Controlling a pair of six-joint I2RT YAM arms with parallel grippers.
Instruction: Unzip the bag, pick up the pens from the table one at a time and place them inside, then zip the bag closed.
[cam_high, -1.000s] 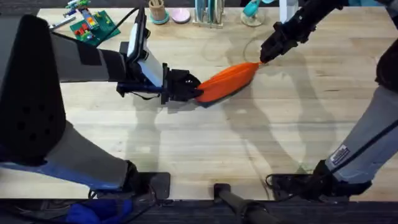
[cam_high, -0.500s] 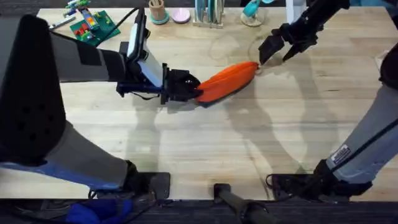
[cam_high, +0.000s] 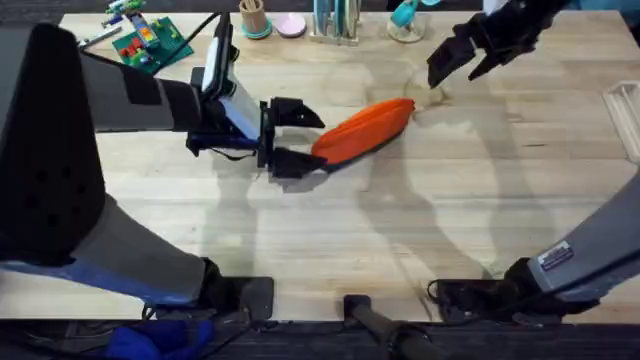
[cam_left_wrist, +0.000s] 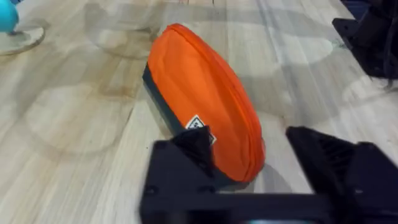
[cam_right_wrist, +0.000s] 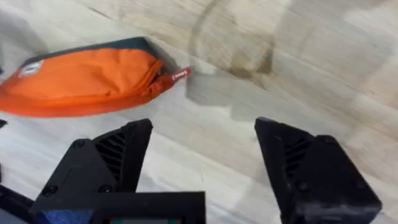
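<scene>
The orange bag (cam_high: 362, 130) lies slanted on the table (cam_high: 330, 230), near its middle. Its near end, with a small white label, sits between the fingers of my open left gripper (cam_high: 297, 136), and neither finger presses on it. In the left wrist view the bag (cam_left_wrist: 199, 112) shows its dark base and the zipper seam on top, with my left gripper (cam_left_wrist: 249, 134) open around its tip. My right gripper (cam_high: 456, 62) hovers open beyond the bag's far end, apart from it. The right wrist view shows the bag (cam_right_wrist: 81, 78), its red pull tab (cam_right_wrist: 179, 74) and my right gripper (cam_right_wrist: 202, 134). The pens lie at the table's far left corner.
Along the far edge stand a green board with bricks (cam_high: 150, 42), a cup of sticks (cam_high: 253, 18), a pink disc (cam_high: 290, 25), a clear holder (cam_high: 337, 20) and a teal-topped stand (cam_high: 405, 15). A pale tray (cam_high: 628, 105) sits at the right edge.
My left gripper has opened and let go of the bag's near end. My right gripper released the pull-tab end, opened and drew away toward the far right.
</scene>
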